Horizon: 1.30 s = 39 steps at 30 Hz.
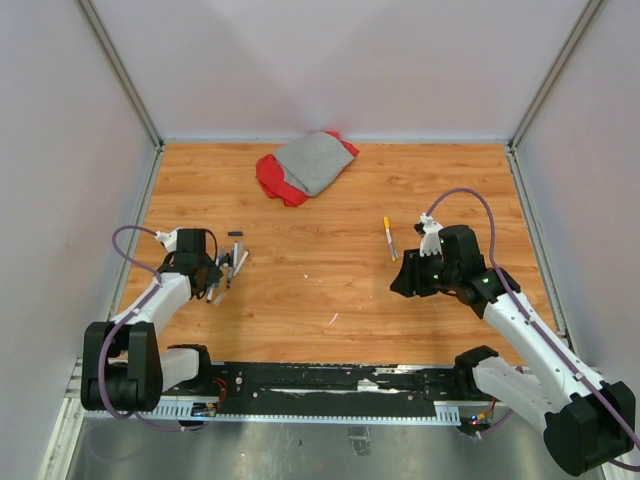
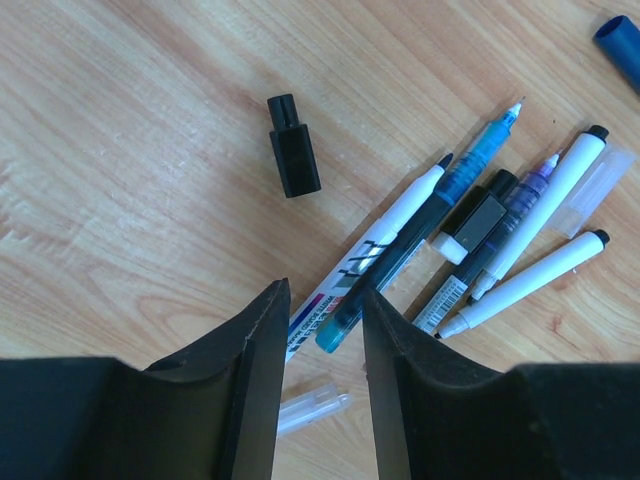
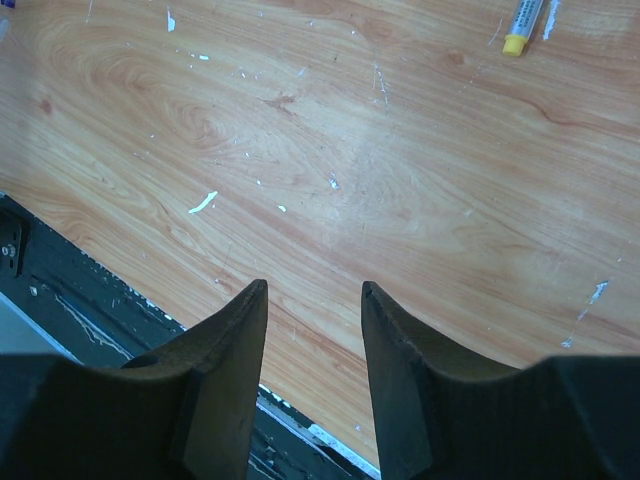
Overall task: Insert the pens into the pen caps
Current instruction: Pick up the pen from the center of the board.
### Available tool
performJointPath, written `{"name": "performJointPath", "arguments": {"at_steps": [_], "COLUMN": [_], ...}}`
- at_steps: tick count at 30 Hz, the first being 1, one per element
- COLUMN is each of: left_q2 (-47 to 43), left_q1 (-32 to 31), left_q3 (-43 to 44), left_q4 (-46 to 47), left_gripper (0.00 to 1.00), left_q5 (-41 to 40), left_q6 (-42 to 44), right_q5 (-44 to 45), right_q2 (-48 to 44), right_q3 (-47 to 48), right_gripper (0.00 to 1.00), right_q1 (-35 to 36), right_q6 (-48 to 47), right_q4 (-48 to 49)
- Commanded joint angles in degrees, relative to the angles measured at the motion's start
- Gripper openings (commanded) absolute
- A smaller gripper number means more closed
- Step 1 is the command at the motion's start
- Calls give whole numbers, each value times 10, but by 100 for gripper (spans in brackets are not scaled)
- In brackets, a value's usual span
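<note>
Left end effector (image 2: 322, 295), jaws apart, is seen straddling the near ends of the pens (image 2: 470, 225), whose long axes fan ahead-right; contact cannot be told. One black cap (image 2: 294, 147) lies ahead-left, apart from them. Right end effector (image 3: 314, 290), jaws apart and empty, is farther off; a yellow-ended pen (image 3: 522, 20) ahead-right is cut off.

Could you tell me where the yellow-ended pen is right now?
On the overhead view, the yellow-ended pen lies alone right of centre, just beyond the right gripper, nearer than the red-and-grey cloth.
</note>
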Motion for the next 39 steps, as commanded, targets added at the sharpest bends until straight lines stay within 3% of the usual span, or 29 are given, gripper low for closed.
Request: {"name": "performJointPath", "arguments": {"at_steps": [1,12,27,39], "left_q2": [19,27,-41,23], "left_q1": [7,9,10,12], "left_q3": [20,25,10,25], "left_q4": [-1,-10,-8,-10], "left_gripper": [40,34,37,36], "left_q5": [2,-7,-11,-8], "left_q6": [12,7,2,11], "right_q5": [-13,-14,-16,-16], "right_q2": [-8,-9,-1,-4], "right_q3": [-7,-5,-9,-11], "right_gripper": [43,44,43,43], "right_q1": [5,5,5,5], "right_q6": [2,3,4,4], "right_q4": [4,5,10,11]}}
